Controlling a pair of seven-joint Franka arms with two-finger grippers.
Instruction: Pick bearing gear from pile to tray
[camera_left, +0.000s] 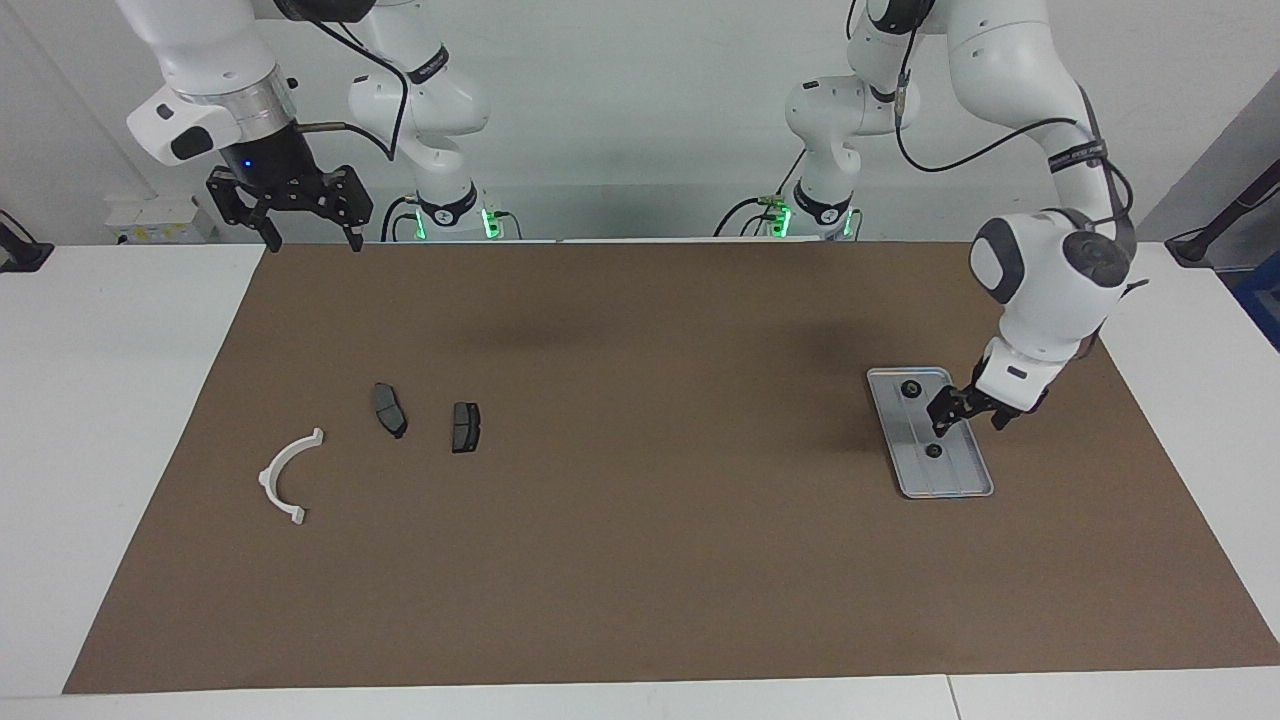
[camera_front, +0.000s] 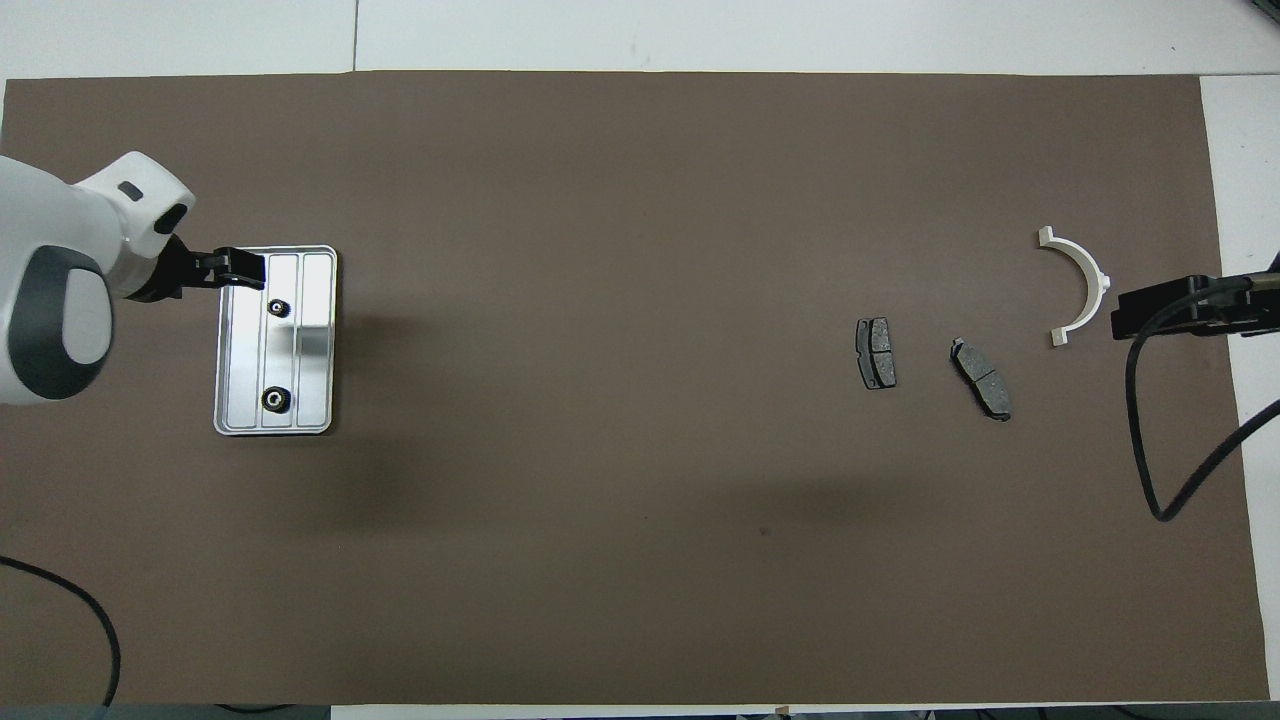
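A brown mat (camera_left: 640, 480) covers most of the white bench (camera_left: 120, 400), whose bare top shows along the mat's edges. A black cable (camera_front: 1150, 440) loops over the mat at the right arm's end. A pale wall (camera_left: 640, 120) rises at the robots' end.

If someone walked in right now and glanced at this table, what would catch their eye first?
Probably the shiny silver tray toward the left arm's end of the table, with two small black gears lying in it and the left gripper open above its edge. Next, the white half-ring bracket and two dark brake pads toward the right arm's end, where the right gripper waits open, raised over the mat's edge.
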